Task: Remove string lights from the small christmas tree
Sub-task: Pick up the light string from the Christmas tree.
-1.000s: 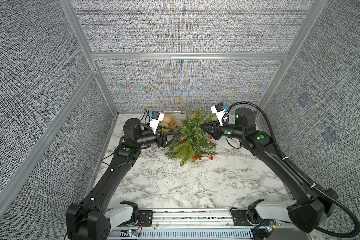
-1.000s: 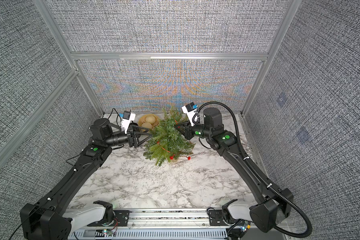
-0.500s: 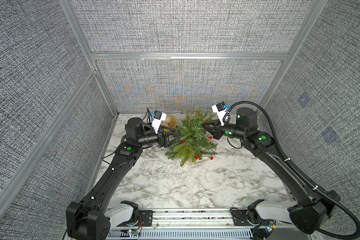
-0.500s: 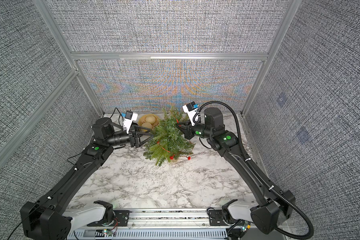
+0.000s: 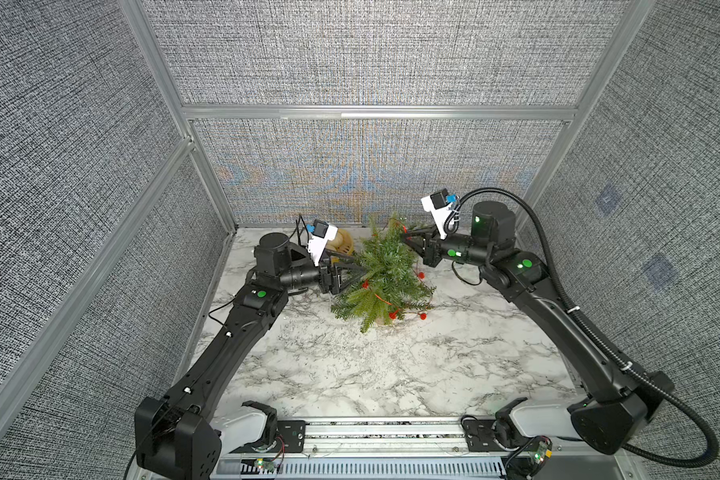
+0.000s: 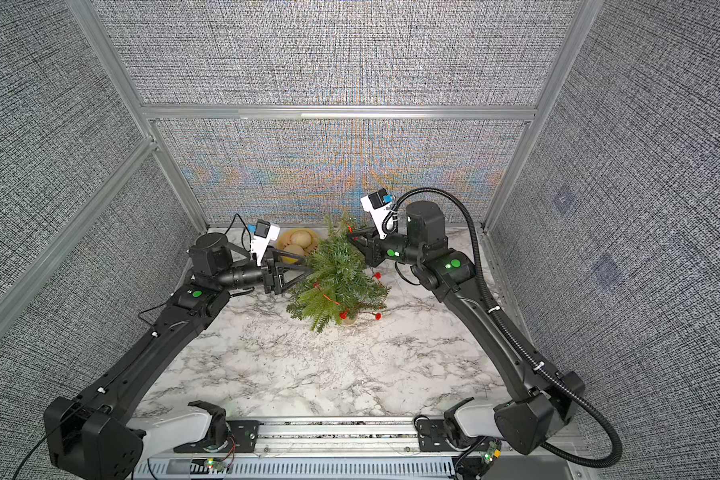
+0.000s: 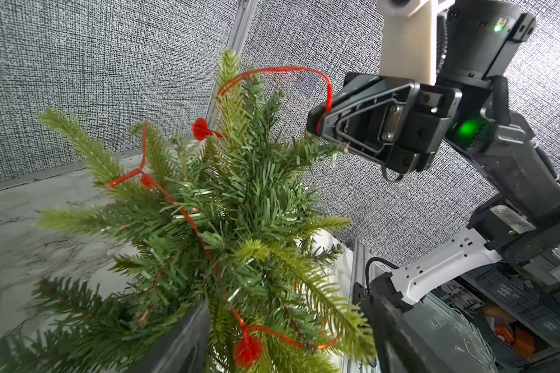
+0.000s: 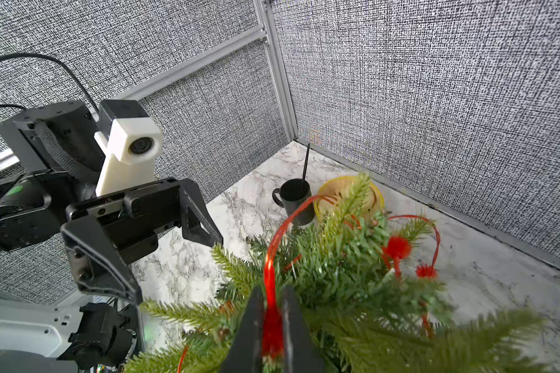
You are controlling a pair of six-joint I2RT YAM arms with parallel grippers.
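We find the string lights (image 8: 268,274) wound through the small tree (image 5: 385,274), which stands on the bench (image 5: 350,374). At the treetop our right gripper (image 8: 272,310) is pinched on a loop of their red wire; our left gripper (image 8: 178,268) gapes wide, holding nothing, at the tree's other side.

The white marble tabletop (image 5: 391,374) carries a small christmas tree (image 5: 385,274), standing on its tan base. Behind the tree stand a black mug (image 8: 296,200) holding a thin dark stick and a yellow bowl (image 8: 379,200). Just beside the tree's base, a red bulb of the string lights (image 5: 423,316) lies on the marble.
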